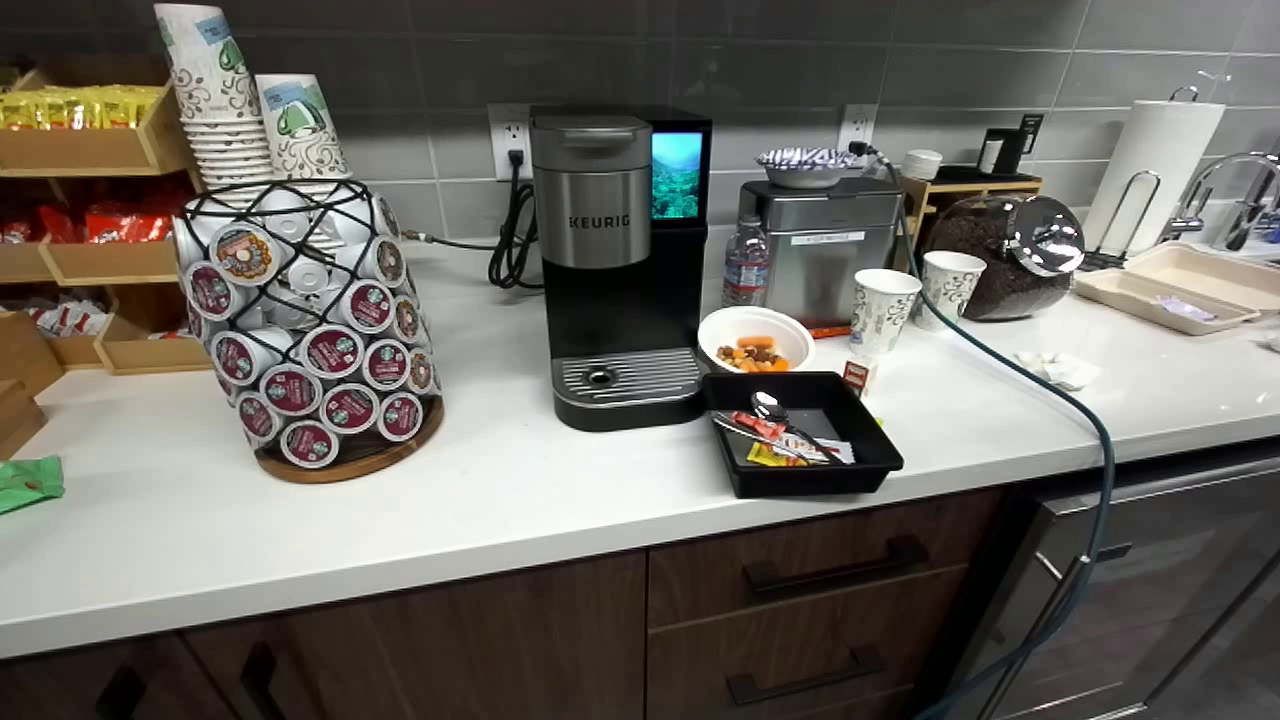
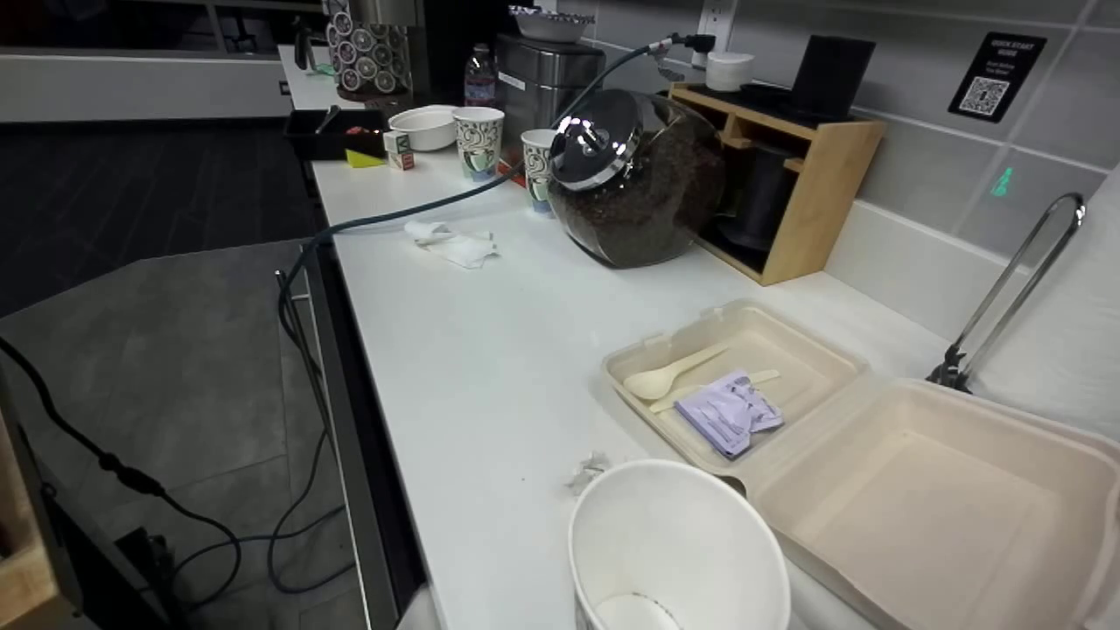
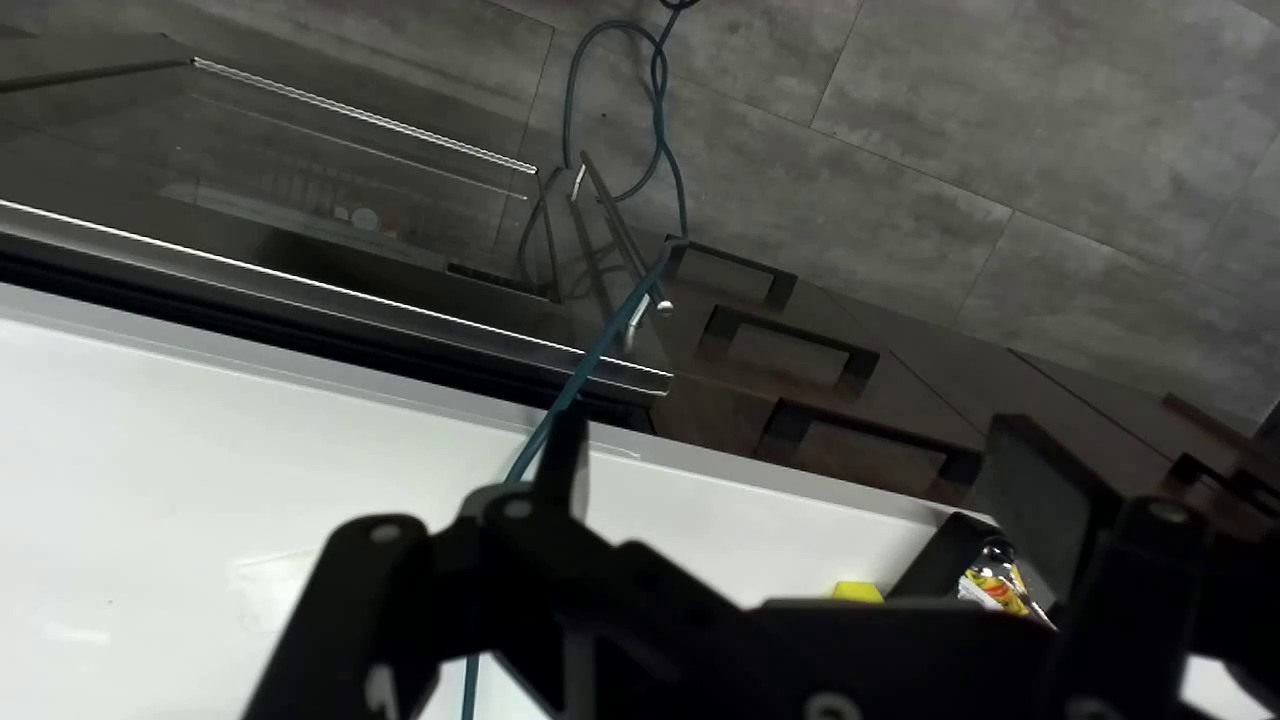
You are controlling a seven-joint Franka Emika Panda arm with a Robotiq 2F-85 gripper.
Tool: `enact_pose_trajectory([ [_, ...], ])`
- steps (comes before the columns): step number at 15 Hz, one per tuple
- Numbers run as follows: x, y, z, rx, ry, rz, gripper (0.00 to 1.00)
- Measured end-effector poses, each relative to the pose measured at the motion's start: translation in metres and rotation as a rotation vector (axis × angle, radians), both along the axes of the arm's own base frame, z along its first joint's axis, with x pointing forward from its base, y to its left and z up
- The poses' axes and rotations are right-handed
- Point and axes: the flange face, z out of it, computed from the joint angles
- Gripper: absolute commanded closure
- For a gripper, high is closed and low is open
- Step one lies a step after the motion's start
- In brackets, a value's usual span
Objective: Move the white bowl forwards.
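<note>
The white bowl [image 1: 755, 321] stands on the counter beside the coffee maker's base, behind the black tray. It holds orange and brown food pieces. In an exterior view it stands at the far end of the counter [image 2: 426, 134], beside a paper cup; its inside is hidden there. The bowl does not show in the wrist view. My gripper [image 3: 806, 460] shows only in the wrist view. Its fingers are wide apart with nothing between them, over the counter's front edge. The gripper is out of sight in both exterior views, so its distance from the bowl cannot be told.
The black tray [image 1: 870, 430] with a spoon and packets stands in front of the bowl. The coffee maker [image 1: 600, 220], paper cups [image 1: 884, 310] and a water bottle [image 1: 746, 265] stand close by. A blue-green cable [image 1: 1050, 385] crosses the counter. A glass jar [image 2: 647, 192] stands further along.
</note>
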Motion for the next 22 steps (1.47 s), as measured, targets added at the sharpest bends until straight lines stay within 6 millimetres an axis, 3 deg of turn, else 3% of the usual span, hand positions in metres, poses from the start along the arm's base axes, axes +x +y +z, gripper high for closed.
enact_pose_trajectory([
  [6,0.000,0.000,0.000,0.000,0.000,0.000,0.00],
  [8,0.009,0.007,0.000,0.013,-0.035,-0.010,0.00],
  [13,0.082,0.047,0.006,0.052,-0.318,-0.119,0.00],
  [15,0.115,0.064,-0.001,0.035,-0.399,-0.133,0.00],
  [22,0.213,0.138,-0.084,0.038,-0.239,-0.127,0.00],
])
